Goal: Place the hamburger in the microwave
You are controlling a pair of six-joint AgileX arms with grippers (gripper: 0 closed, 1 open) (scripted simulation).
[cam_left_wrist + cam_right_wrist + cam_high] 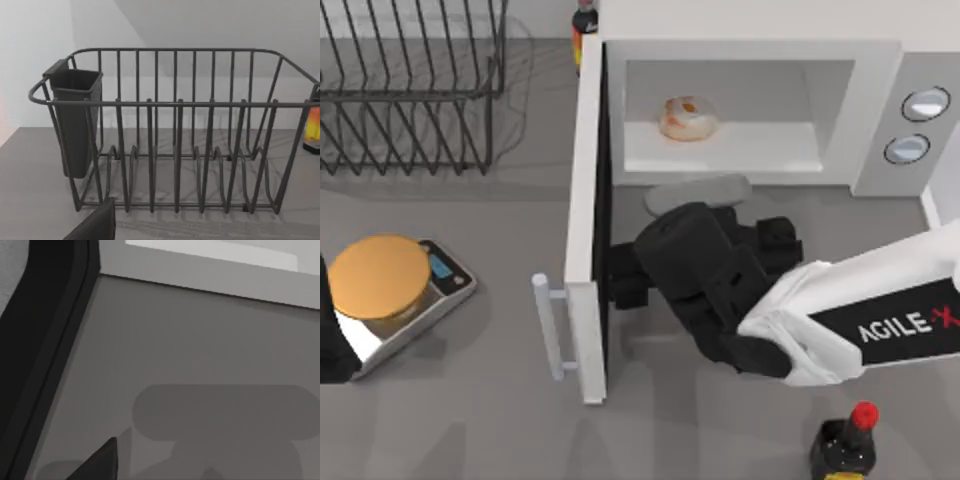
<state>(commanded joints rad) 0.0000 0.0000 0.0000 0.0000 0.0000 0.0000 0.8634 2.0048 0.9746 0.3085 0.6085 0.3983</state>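
Top view: right end effector [620,280] low by microwave [740,60] door, grip unclear | hamburger [688,117] inside cavity

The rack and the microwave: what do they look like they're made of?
The rack looks like thin dark-grey metal wire with a matte finish, judging by its bent rod bars; its cup looks like dull plastic. The microwave looks like smooth white painted metal or plastic, flat and glare-free, so I can't tell which.

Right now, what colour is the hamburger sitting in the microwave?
Pale tan with orange-brown patches; the hamburger shows best in the top view, inside the microwave cavity.
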